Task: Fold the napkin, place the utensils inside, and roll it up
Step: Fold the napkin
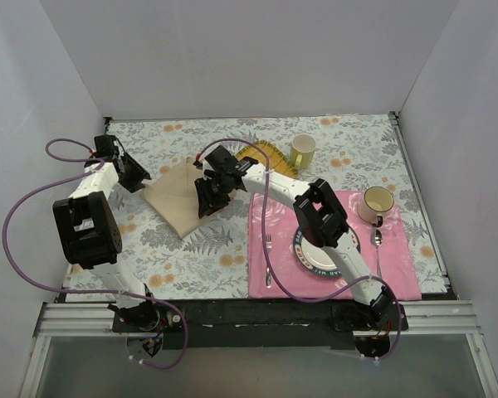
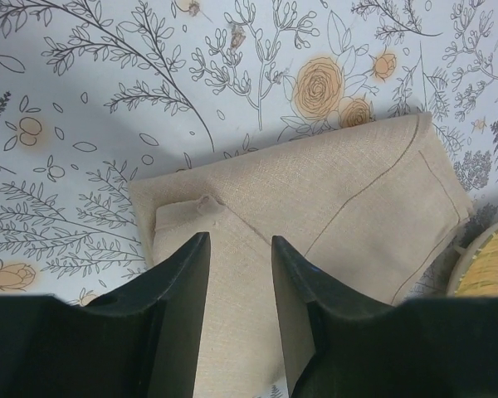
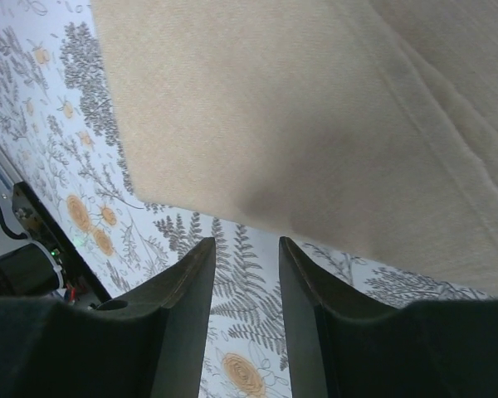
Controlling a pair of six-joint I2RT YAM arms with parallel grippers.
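1. Counting what is mine first, I have two tools, one at each side of the single napkin point(image 1: 173, 199).
2. The napkin is plain beige and lies folded in layers on the flowered tabletop point(image 1: 191, 257), left of the pink placemat point(image 1: 398, 269) and apart from it.
3. My left tool point(image 2: 239, 240) stands over the napkin's left part. Its two fingers are partly spread, and I see flat cloth through the gap with nothing pinched between them.
4. My right tool point(image 3: 246, 242) is at the napkin's right edge. Its two fingers are also partly spread, with only tabletop showing in the gap. The cloth edge lies just past the tips, and this tool has hold of nothing.
5. I count two utensils in sight, both on the placemat: one fork point(image 1: 268, 249) left of the plate and one spoon point(image 1: 377, 249) right of it. Both are well apart from the napkin.
6. One plate point(image 1: 325, 259) sits on the placemat between them, partly hidden under my right arm.
7. There are two cups. A yellow-green mug point(image 1: 302, 150) stands on the tabletop behind the placemat, and a cream cup point(image 1: 377, 203) stands on the placemat's far right corner.
8. One yellow basket lies just left of the mug, near the napkin's far corner.
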